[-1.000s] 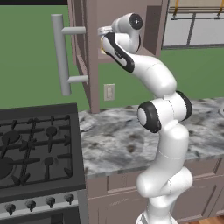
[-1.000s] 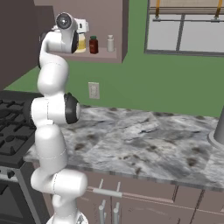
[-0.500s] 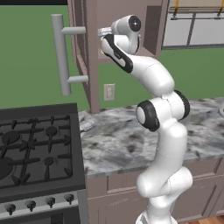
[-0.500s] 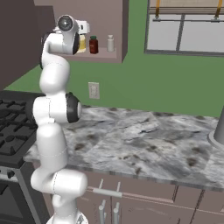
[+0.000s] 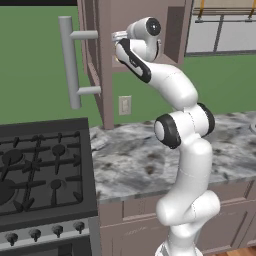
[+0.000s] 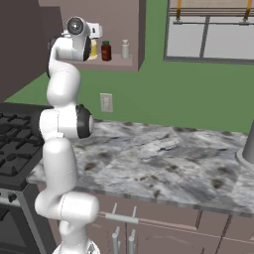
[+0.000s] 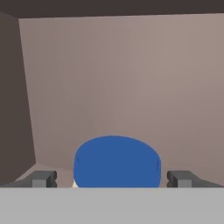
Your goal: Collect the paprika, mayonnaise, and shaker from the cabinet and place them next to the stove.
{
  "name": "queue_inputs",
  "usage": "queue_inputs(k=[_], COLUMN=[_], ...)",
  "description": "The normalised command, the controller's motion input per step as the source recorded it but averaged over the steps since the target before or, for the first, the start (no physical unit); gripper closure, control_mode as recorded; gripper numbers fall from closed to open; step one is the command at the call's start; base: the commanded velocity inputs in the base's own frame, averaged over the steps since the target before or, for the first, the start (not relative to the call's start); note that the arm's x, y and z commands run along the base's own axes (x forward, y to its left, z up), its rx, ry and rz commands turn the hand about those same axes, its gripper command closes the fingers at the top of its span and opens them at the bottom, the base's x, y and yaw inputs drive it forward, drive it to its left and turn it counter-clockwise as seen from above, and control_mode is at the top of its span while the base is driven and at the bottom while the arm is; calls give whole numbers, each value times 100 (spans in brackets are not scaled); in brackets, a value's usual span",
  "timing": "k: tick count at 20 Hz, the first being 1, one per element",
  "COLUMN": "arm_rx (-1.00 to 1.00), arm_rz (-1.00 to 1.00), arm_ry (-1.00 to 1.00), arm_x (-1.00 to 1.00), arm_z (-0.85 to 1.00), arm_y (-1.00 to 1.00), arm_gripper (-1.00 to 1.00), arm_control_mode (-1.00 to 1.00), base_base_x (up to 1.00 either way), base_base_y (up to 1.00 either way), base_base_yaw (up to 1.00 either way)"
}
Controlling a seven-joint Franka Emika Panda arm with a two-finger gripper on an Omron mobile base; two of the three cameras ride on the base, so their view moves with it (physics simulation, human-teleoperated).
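Mayonnaise (image 7: 116, 162) sat inside the cabinet (image 6: 119, 20), on its shelf. In the hand view its blue lid showed right between the two finger tips (image 7: 43, 178) of the gripper (image 7: 114, 178). The fingers were spread wide, one on each side of the lid, and they did not pinch it. In the right base view the gripper (image 6: 95, 40) was up at the shelf, in front of the yellow jar (image 6: 93, 53). The paprika (image 6: 105, 50) stood just beside that jar, and the shaker (image 6: 125, 49) stood a bit further along. The stove (image 5: 35, 175) was down low to the left, next to the grey stone counter (image 5: 135, 160).
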Motion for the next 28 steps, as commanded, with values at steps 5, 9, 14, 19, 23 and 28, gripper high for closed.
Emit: queue_inputs(k=[5,9,14,19,23,28], arm_rx=[0,0,0,0,0,-2], arm_rz=[0,0,0,0,0,0], arm_ry=[0,4,4,4,1,1], arm_x=[5,16,15,9,1,0], arm_z=[0,0,0,-4,-5,-1], arm_y=[0,0,0,0,0,0], arm_gripper=[-100,-100,-100,100,100,100], arm_control_mode=[-100,-100,-100,-100,-100,-100], base_base_x=[0,0,0,0,0,0], base_base_y=[0,0,0,0,0,0], base_base_yaw=[0,0,0,0,0,0])
